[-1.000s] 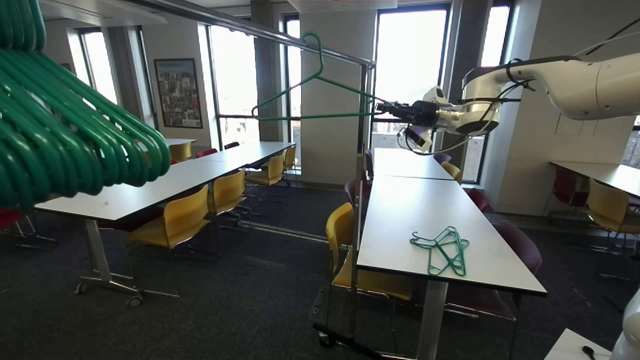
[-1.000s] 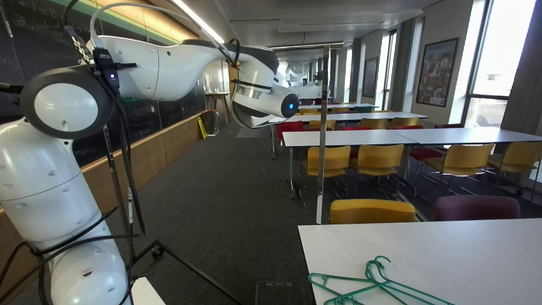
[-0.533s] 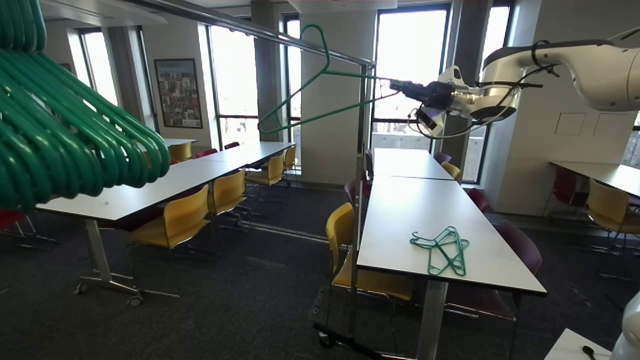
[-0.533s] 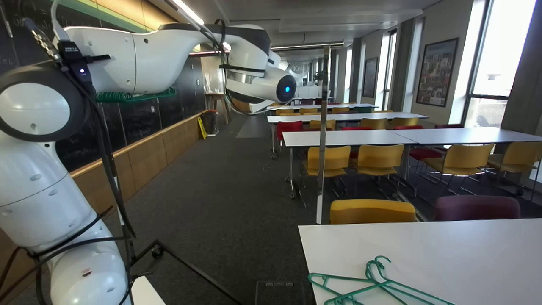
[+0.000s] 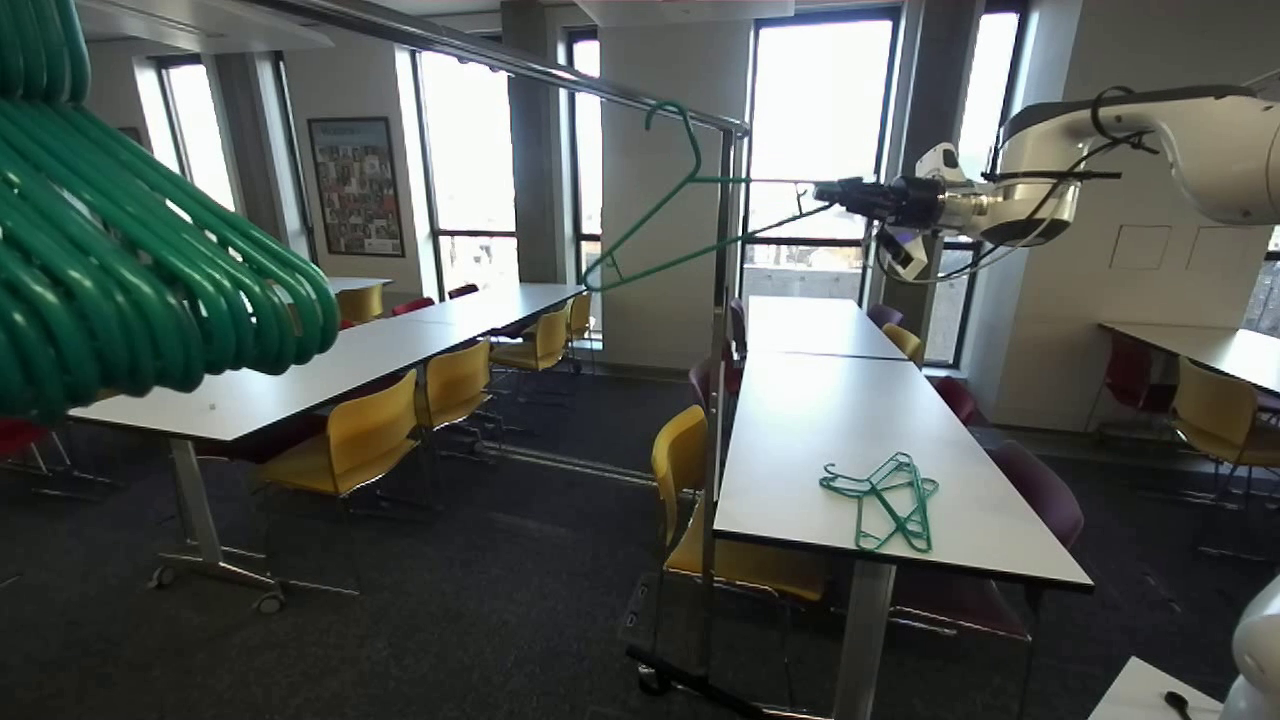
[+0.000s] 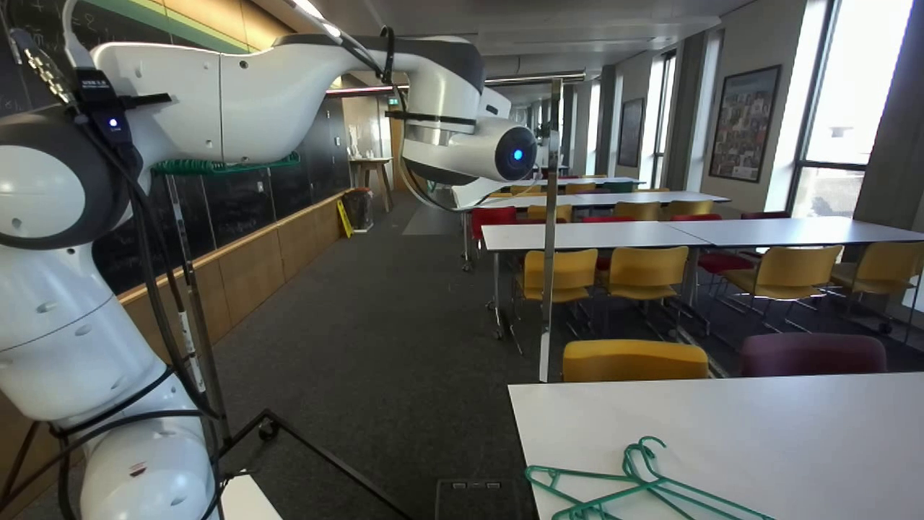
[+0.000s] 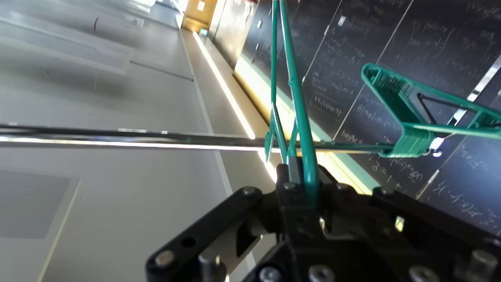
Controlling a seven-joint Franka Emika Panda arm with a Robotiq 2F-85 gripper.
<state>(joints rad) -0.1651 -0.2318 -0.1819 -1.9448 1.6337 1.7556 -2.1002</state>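
Note:
My gripper (image 5: 822, 192) is shut on one lower corner of a green plastic hanger (image 5: 696, 150). In the wrist view the hanger (image 7: 309, 164) rises from between the black fingers and runs off the top edge. In an exterior view it hangs out sideways, tilted, with its hook overlapping the metal rail (image 5: 560, 75); whether they touch I cannot tell. Behind the hanger in the wrist view, the rail (image 7: 117, 138) crosses from side to side. The gripper is hidden behind the arm (image 6: 462, 148) in an exterior view.
A dense bunch of green hangers (image 5: 150, 270) hangs on the rail close to the camera in an exterior view, also visible beyond the rail in the wrist view. The rack's upright post (image 5: 718, 400) stands beside a white table (image 5: 800, 420) bearing loose green hangers (image 5: 911, 525). Yellow chairs (image 5: 370, 430) line another table.
In an exterior view the gripper and hanger moved right. The hook rose above the rail, then came down to rail height, its tip now below it. The hanger tilted; the grip is unchanged.

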